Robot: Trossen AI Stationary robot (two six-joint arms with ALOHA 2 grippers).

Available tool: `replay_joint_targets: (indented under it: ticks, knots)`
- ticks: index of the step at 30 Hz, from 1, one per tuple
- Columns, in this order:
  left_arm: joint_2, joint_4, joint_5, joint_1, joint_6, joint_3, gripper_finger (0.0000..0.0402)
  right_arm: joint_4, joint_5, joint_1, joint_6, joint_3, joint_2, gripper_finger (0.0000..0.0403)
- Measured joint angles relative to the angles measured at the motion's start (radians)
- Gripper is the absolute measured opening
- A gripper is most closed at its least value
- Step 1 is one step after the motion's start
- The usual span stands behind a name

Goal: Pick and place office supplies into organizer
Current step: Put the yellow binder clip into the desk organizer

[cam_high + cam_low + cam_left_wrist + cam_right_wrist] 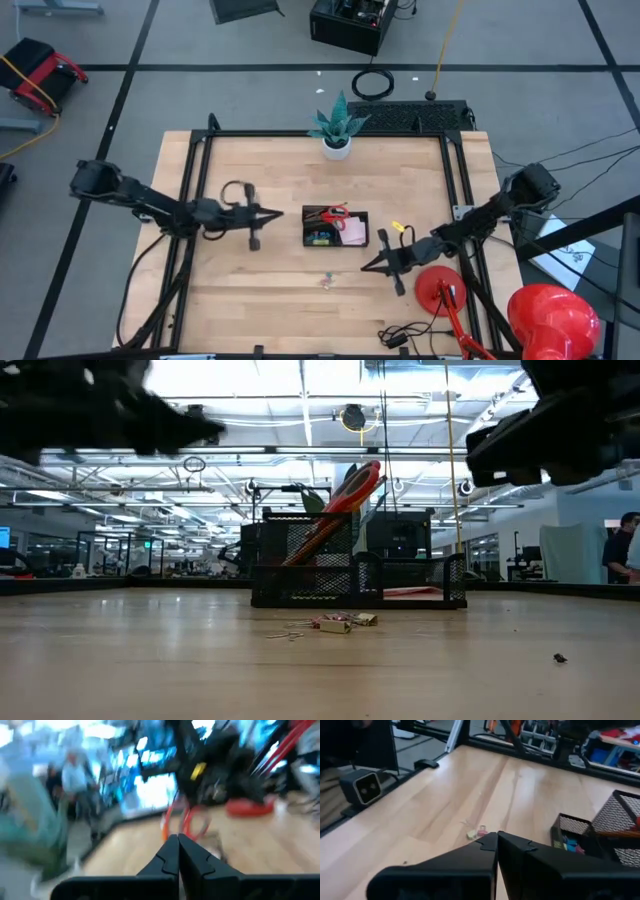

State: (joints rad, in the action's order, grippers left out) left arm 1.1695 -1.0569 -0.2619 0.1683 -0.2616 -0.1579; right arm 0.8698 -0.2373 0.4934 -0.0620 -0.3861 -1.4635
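Hovering w/ both pincers pinched tight, nothing held.
Organizer (335,227) sat mid-table w/ scissors (333,213) and sticky pad (353,230) inside; small clips (327,281) lay loose at its 6 o'clock. Left gripper (277,213) was at its 9, right gripper (366,266) near 4. Best next, prob.: open right wide, drop straight over clips, pinch low.

black mesh organizer (335,226), red (perhaps orange) scissors (334,212)
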Motion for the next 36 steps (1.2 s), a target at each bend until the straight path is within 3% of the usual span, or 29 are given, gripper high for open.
replay_joint_targets:
  ticks: [2,5,9,12,14,17,22,26,29,36]
  knots:
    - [-0.092,0.018,-0.022,0.048,-0.073,0.001,0.0003,0.017,0.0,0.01,0.0,0.003,0.002,0.0001]
    - [-0.289,0.163,-0.153,0.148,-0.18,0.001,0.0006,0.023,0.0,0.023,-0.004,0.011,0.001,0.0001]
    - [-0.584,0.596,-0.334,0.265,-0.214,-0.055,0.0002,0.03,-0.001,0.026,-0.003,0.011,0.002,0.0001]
    - [-0.75,0.925,-0.329,0.335,-0.136,-0.122,0.0004,0.031,-0.001,0.026,-0.003,0.011,0.002,0.0001]
    - [-0.818,1.015,-0.273,0.376,-0.112,-0.119,0.0002,0.039,-0.001,0.026,-0.001,0.011,0.002,0.0001]
    - [-0.852,0.989,-0.234,0.417,-0.123,-0.038,0.0002,0.048,-0.002,0.026,0.034,0.011,0.002,0.0001]
    - [-0.852,0.653,-0.245,0.415,-0.2,0.144,0.0002,0.11,-0.002,0.026,0.048,0.011,0.002,0.0002]
    - [-0.858,0.6,-0.236,0.387,-0.203,0.141,0.0002,0.128,-0.003,0.032,0.046,-0.001,0.002,0.0001]
    - [-0.856,0.554,-0.226,0.357,-0.191,0.146,0.0001,0.016,-0.008,0.045,0.024,-0.047,0.002,0.0001]
    - [-0.789,0.559,-0.046,0.274,-0.069,0.147,0.0004,-0.432,-0.076,0.073,0.034,-0.281,-0.027,0.0016]
